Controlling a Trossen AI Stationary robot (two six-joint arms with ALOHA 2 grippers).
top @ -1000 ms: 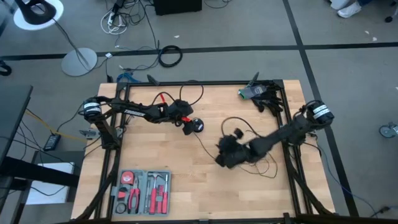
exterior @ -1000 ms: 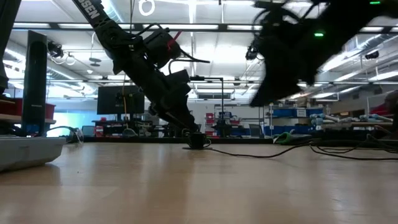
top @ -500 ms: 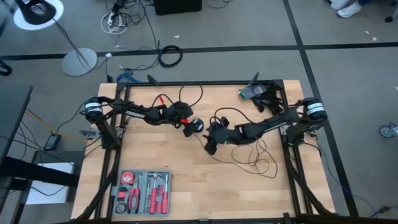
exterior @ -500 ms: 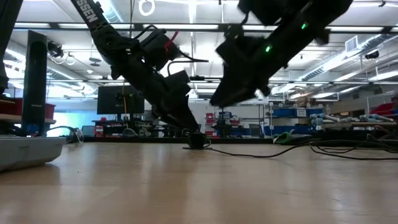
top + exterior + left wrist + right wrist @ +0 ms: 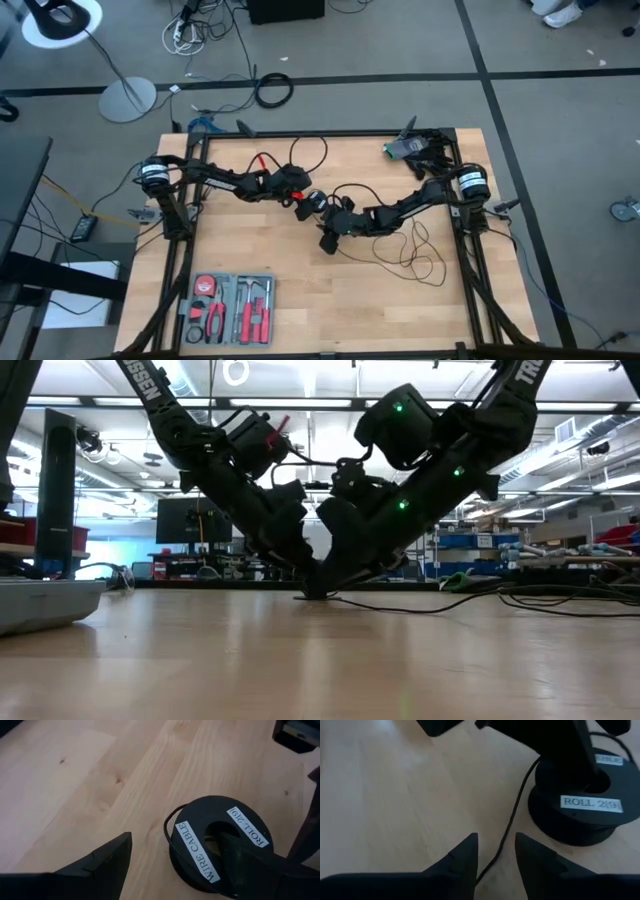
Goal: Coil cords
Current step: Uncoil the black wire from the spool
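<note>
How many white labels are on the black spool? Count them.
2 on the spool: "WIRE CABLE" label and "ROLL 2|9|" label, on opposite sides of its centre hole. Others may be hidden.

A workshop-like lab: ceiling strip lights (image 5: 300, 402), stocked shelving (image 5: 480, 555), monitor (image 5: 185, 520) behind the wooden table (image 5: 300, 290).

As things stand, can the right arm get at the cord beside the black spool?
Probably yes. The right end effector hangs low over the cord, which runs between its open fingers. The spool, with the left end effector straddling it, sits just beyond, not blocking.
</note>
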